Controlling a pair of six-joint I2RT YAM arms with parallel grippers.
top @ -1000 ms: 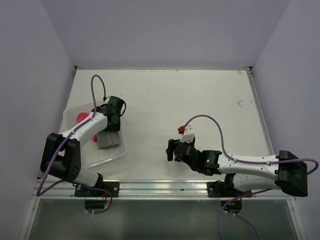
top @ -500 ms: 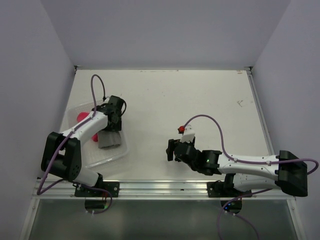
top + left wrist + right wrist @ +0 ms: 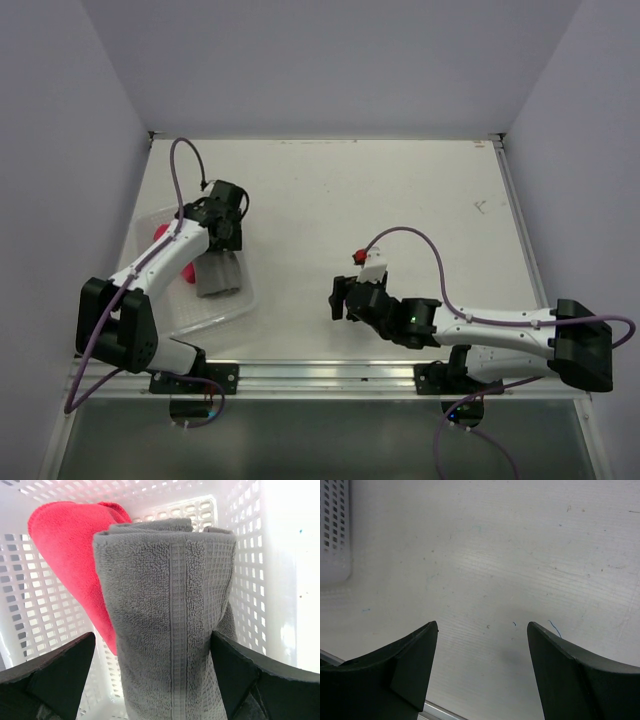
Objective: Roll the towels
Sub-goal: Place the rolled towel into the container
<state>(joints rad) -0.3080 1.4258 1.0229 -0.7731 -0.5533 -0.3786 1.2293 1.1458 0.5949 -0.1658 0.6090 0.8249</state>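
Left wrist: basket (image 3: pixel 30 605) encloses grey towel (image 3: pixel 170 605), pink towel (image 3: pixel 65 535)

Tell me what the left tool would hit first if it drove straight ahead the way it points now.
The rolled grey towel, lying in the white basket straight ahead of the left tool, whose jaws stand open on either side of it. The pink towel sits left of that line. Depth is unclear.

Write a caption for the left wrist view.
Rolled grey towel lying beside the pink towel in the basket, framed by the open left tool.
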